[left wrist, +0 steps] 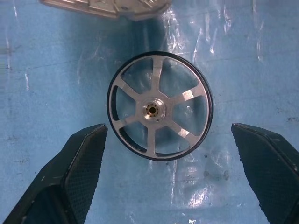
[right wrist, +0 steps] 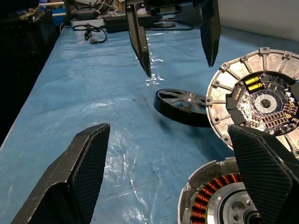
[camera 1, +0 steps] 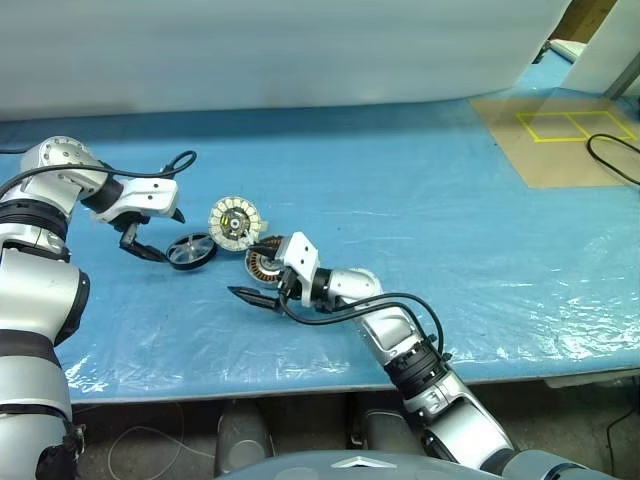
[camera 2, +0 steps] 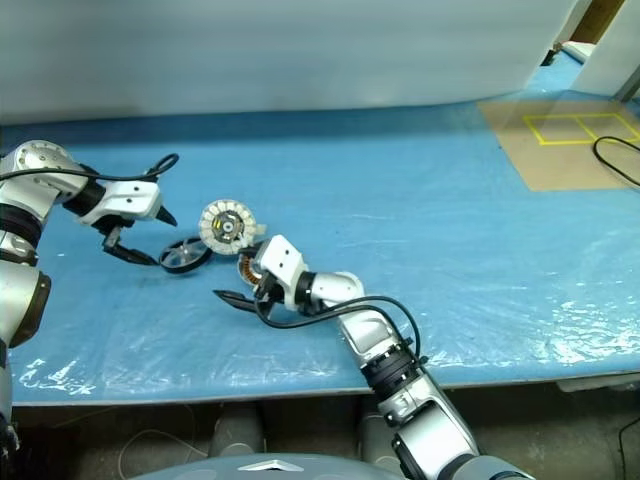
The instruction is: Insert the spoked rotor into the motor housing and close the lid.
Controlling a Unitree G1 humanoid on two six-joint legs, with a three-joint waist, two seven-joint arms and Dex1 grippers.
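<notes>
the step in hand looks like the pickup of the spoked rotor [camera 1: 191,250], the first part of the job, since nothing has gone into the motor housing [camera 1: 263,264] yet. taking the housing as the landmark: the rotor lies on the blue table [camera 1: 420,200] a little to the housing's left, and the lid [camera 1: 235,222] sits just behind the housing, between the two and leaning a bit, its edge clear of the rotor's rim, with its circuit face showing.

the left gripper [camera 1: 150,232] hangs over the rotor, fingers spread wide on either side of the rim and closed on nothing. the right gripper [camera 1: 262,272] lies level beside the housing, reaching towards the rotor side, fingers also spread and empty (the housing sits near one fingertip, touching or not i cannot tell).

the rotor lies tilted, hub axis pointing up at a slant, and being round it has no long axis across the table. my guess is the next move calls for lowering the left fingers around the rim and closing evenly, minding the lid's edge so close by.
</notes>
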